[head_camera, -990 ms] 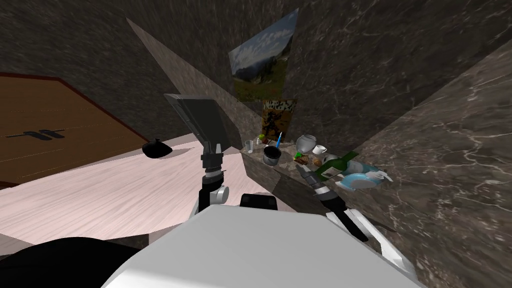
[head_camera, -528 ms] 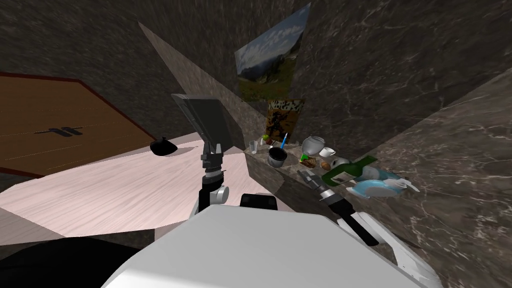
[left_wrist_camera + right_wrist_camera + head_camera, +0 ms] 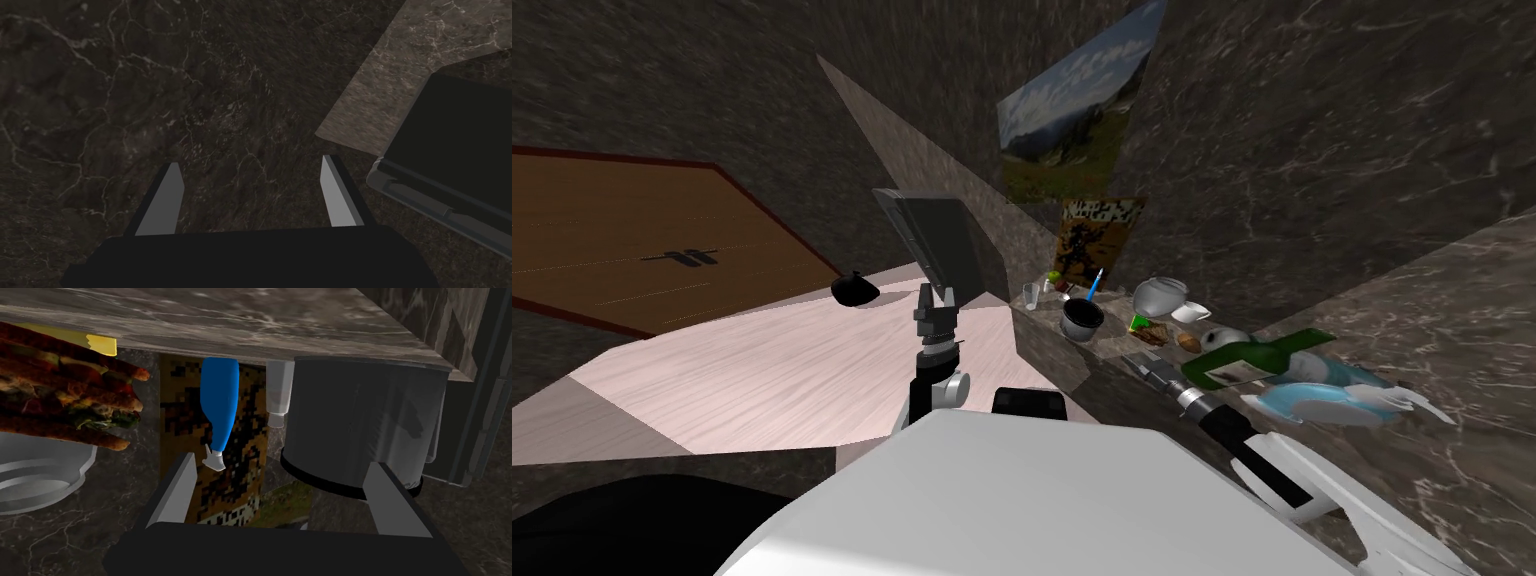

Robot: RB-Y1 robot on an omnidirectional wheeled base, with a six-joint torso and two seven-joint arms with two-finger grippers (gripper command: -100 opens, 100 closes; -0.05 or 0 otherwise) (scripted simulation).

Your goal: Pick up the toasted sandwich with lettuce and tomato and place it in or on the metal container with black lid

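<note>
The toasted sandwich (image 3: 1155, 335) lies on the dark marbled counter (image 3: 1112, 352), between a metal container with a black lid (image 3: 1082, 320) and a green bottle. My right gripper (image 3: 1137, 362) hovers at the counter's front edge just before the sandwich, open and holding nothing. In the right wrist view the layered sandwich (image 3: 65, 398) sits off to one side of the open right gripper (image 3: 281, 460). The dark-lidded container (image 3: 360, 423) stands in front of the other finger. My left gripper (image 3: 937, 292) is raised over the pale floor, and the left wrist view shows that gripper (image 3: 250, 161) open.
On the counter also stand a green bottle (image 3: 1252, 355), blue and white plates (image 3: 1322, 400), a clear bowl (image 3: 1160, 295), a cup (image 3: 1192, 312), a glass (image 3: 1031, 294) and a blue bottle (image 3: 220, 403). A dark screen (image 3: 932, 235) leans by the counter's end. Marbled walls close in behind.
The whole head view has shifted, so I have moved: the counter and its things now lie further right. The right gripper stays before the sandwich. The left arm holds its pose.
</note>
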